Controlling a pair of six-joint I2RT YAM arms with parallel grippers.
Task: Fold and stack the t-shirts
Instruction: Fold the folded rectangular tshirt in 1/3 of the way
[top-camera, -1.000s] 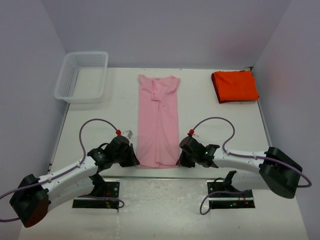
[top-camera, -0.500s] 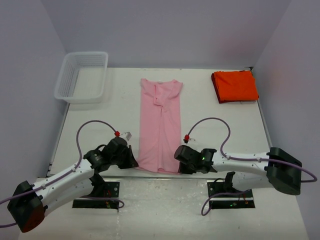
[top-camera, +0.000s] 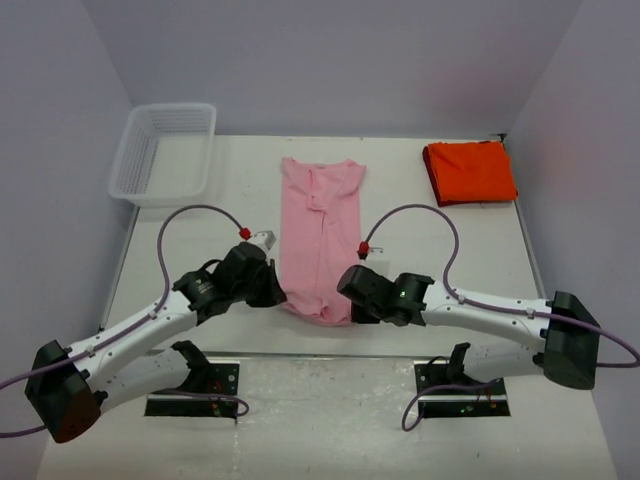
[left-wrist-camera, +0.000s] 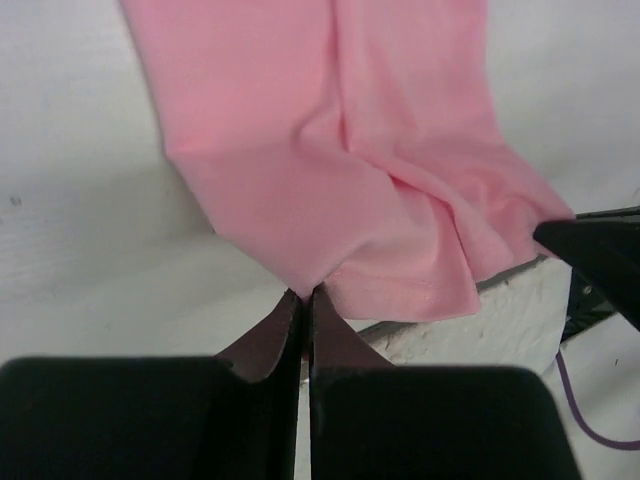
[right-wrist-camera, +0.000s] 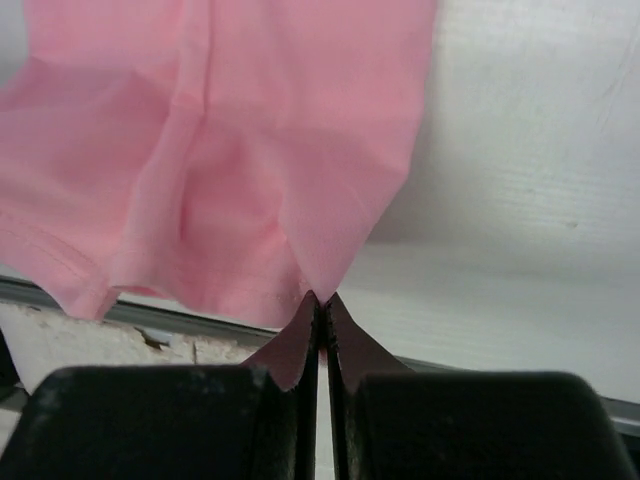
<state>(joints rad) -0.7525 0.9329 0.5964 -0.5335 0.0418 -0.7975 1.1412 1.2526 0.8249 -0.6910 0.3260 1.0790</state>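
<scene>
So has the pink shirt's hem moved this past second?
Yes, the hem of the pink shirt has drawn away from the near edge of the table.

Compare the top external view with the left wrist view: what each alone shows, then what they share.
Only the top view: the mesh basket, the folded orange-red t-shirt, and the collar end of the pink t-shirt. Only the left wrist: the close detail of the left gripper's jaws shut on a pinch of hem. Both: the pink t-shirt's near end and the white table.
</scene>
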